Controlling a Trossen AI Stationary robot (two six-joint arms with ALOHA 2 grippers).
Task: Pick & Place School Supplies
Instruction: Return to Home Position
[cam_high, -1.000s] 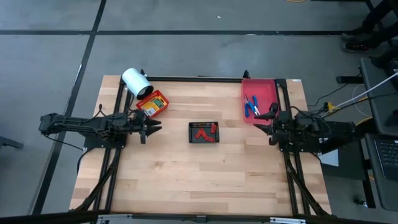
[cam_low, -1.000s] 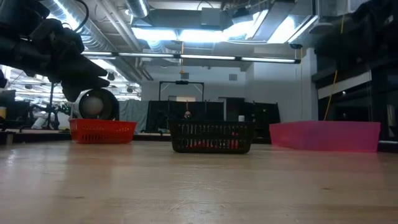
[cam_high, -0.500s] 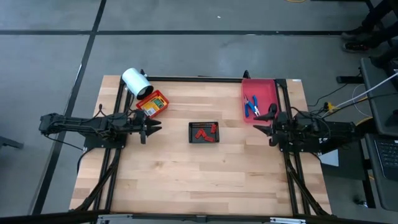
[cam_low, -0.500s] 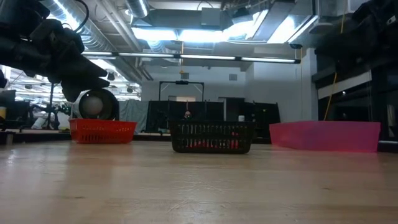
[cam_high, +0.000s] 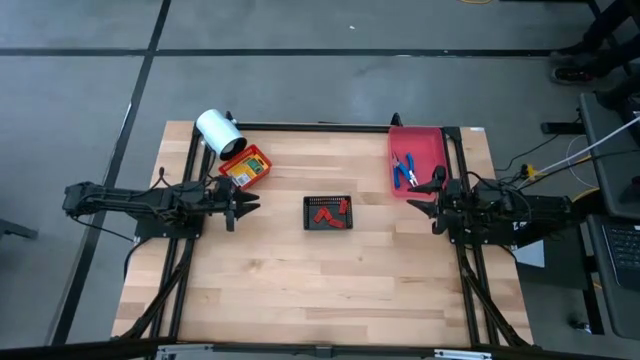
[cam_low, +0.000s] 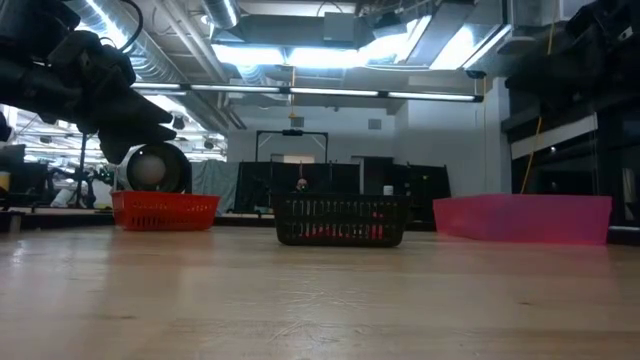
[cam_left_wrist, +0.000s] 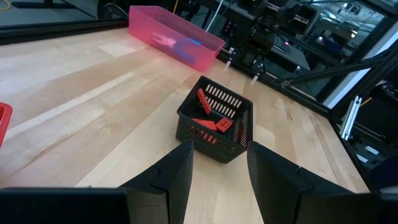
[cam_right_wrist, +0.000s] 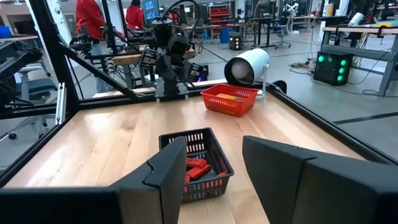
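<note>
Several tiny red pieces (cam_high: 325, 213) lie in a black tray (cam_high: 343, 225) at the table's middle. A yellow-orange printed box (cam_high: 243, 168) lies in a red basket (cam_high: 266, 165) at the far left. Blue-handled plier-like tools (cam_high: 404, 170) lie in a pink tray (cam_high: 425, 140) at the far right. My left gripper (cam_high: 250, 205) hangs open, left of the black tray, and points at it (cam_left_wrist: 205, 134). My right gripper (cam_high: 420, 200) hangs open to the tray's right, near the pink tray's near end, and also faces the black tray (cam_right_wrist: 205, 186). Nothing is between either pair of fingers.
A white cylindrical lamp stands just past the red basket at the table's far left corner. Bare wood spreads over the whole near half of the table (cam_high: 320, 290). Black frame rails run along the table's edges. People in red (cam_right_wrist: 93, 18) stand in the room beyond.
</note>
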